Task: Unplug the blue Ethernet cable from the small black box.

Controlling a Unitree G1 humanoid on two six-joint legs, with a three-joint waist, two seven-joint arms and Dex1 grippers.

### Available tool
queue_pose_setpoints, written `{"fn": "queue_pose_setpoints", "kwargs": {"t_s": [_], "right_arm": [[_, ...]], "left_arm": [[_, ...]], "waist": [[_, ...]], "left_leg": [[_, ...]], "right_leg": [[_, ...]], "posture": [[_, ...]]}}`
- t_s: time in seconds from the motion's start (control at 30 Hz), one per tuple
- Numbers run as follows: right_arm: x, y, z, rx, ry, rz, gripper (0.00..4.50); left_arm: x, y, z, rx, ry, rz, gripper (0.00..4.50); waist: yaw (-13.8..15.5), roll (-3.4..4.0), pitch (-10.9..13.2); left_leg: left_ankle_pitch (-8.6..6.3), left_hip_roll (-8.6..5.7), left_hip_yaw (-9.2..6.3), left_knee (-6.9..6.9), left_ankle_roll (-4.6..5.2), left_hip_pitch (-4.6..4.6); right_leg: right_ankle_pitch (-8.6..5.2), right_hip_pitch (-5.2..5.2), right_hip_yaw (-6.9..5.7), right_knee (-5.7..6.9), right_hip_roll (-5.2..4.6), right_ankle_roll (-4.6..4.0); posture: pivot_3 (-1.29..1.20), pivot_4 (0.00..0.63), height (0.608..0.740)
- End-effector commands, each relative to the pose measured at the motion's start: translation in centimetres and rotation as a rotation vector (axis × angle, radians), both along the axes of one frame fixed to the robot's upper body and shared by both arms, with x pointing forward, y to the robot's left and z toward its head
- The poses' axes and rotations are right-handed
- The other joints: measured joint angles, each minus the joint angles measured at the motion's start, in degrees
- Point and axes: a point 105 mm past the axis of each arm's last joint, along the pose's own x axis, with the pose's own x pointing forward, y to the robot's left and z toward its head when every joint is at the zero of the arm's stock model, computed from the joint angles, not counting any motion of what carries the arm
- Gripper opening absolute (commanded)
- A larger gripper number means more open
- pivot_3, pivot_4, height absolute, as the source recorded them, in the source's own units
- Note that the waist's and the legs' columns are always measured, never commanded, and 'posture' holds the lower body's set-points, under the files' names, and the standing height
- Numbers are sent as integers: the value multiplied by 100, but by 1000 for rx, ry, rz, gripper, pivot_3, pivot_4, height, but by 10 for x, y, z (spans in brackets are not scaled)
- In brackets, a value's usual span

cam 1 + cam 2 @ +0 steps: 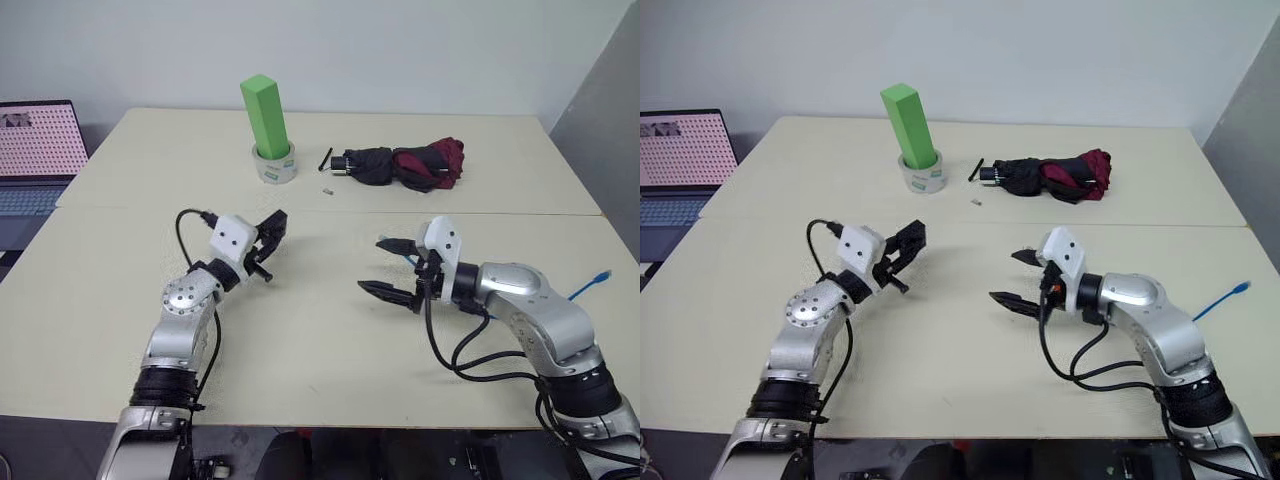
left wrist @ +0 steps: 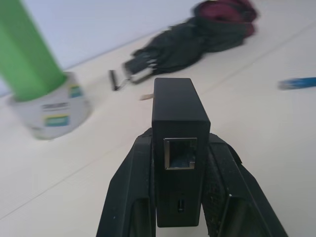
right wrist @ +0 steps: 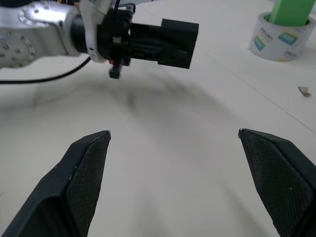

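- Gripping the small black box [image 2: 179, 148] between its fingers, the left gripper [image 1: 270, 243] holds it above the bench [image 1: 320, 330].
- Left wrist view exposes the box's empty port.
- Right gripper [image 1: 390, 268] fingers spread wide, empty.
- Blue Ethernet cable [image 1: 590, 283] lies on the bench behind the right arm.

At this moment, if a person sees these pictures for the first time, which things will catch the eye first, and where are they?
The bright green block stands upright in a roll of tape at the far middle of the table, with a folded black-and-maroon umbrella lying to its right. Nearer, the left gripper holds the small black box above the table, its port empty. The right gripper faces it, wide open, and the blue Ethernet cable lies behind the right arm.
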Motion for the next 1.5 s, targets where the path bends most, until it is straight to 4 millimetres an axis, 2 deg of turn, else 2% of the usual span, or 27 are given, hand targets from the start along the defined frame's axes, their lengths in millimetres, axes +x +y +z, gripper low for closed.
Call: {"fn": "queue_pose_setpoints", "kwargs": {"t_s": [0.03,0.13,0.27,0.33,0.53,0.7,0.87,0.97,1.1,1.3,1.5], "right_arm": [[-3,12,11,5,-58,11,4419],[-1,16,11,2,-62,5,4419],[-1,19,10,-5,-66,1,4419],[-2,19,10,-6,-65,-1,4419],[-2,20,8,-13,-63,-7,4419],[-5,22,7,-15,-58,-6,4419],[-8,17,3,-18,-52,-25,4419],[-9,4,0,-22,-45,-60,4419],[-11,-33,-1,-21,-40,-149,4419],[-13,-70,3,-22,-54,-238,4419],[-12,-89,-3,-58,-43,-284,4419]], "left_arm": [[4,22,-11,-75,-3,134,785],[6,25,-20,-113,22,164,785],[4,27,-35,-73,59,166,785],[3,29,-39,-102,77,177,1487],[-5,31,-48,-132,126,162,2806],[-21,36,-54,-100,180,166,3966],[-48,41,-52,-18,226,171,3966],[-63,47,-43,56,214,176,3966],[-82,56,-25,155,211,144,3966],[-84,61,6,182,226,45,3966],[-77,61,33,171,223,-30,3966]], "waist": [[3,-1,0],[14,-3,-1],[6,-4,-3],[4,-4,-4],[0,-4,-5],[-22,-3,-5],[-45,-1,-7],[-30,-3,-7],[1,-4,-6],[13,-4,-5],[13,-3,-2]], "left_leg": [[0,0,-1,0,0,0],[0,-1,-2,1,-1,-5],[1,-3,-1,2,-1,0],[1,-3,-1,1,-1,3],[1,-2,-2,1,-1,5],[1,0,-2,-2,-1,6],[0,0,-5,-8,-1,9],[0,-1,-12,-10,-1,6],[-1,-3,-18,-9,1,8],[-11,-6,-23,-8,19,12],[-11,-6,-24,-9,19,11]], "right_leg": [[0,0,-2,0,0,0],[0,-2,-5,-2,-2,0],[0,1,-4,-1,-5,0],[0,3,-5,2,-5,0],[0,4,-6,2,-5,0],[0,3,-6,2,-5,0],[0,3,-1,0,-4,0],[0,3,-5,-2,-4,0],[0,15,-7,-8,-5,0],[0,24,-11,-11,-5,0],[0,24,-12,-14,-2,0]], "posture": [[0,150,740],[0,150,740],[0,150,740],[0,150,740],[0,150,740],[0,150,740],[0,150,740],[0,150,740],[0,150,740],[0,150,740],[0,150,740]]}}
